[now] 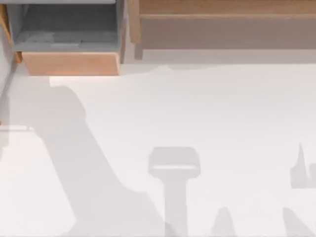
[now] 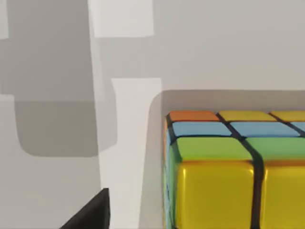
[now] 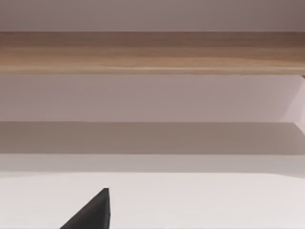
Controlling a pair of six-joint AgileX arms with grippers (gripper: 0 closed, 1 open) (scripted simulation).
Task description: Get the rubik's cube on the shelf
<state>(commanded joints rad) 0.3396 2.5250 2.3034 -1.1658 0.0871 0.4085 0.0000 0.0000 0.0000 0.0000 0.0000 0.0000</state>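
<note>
From above, the white table (image 1: 197,123) carries shadows of the arms, and two pieces of furniture stand along its far edge. At the far left is a grey box compartment (image 1: 66,29) with a light wood front. To its right, running to the right edge, is the long wooden shelf (image 1: 227,7), with its grey-brown front face below the plank.

The left wrist view gives what the overhead camera does not: the rubik's cube (image 2: 233,176), seen very close. It rests on the white table surface (image 2: 57,191), with a soft shadow around it. Its nearer face is yellow with a green square above; the top row carries orange, yellow and blue squares, all split by dark lines. A dark fingertip (image 2: 90,212) of the left end effector pokes in beside the cube, apart from it. With just that one tip in sight, I cannot tell how wide the left end effector stands, and I cannot tell where on the table the cube lies relative to the furniture.

The right wrist view looks level toward the shelf (image 3: 152,52): the light-brown plank runs across, with the paler front face beneath and the table (image 3: 214,200) in front. One dark fingertip (image 3: 90,212) of the right end effector shows over the table. I cannot tell its opening either.
</note>
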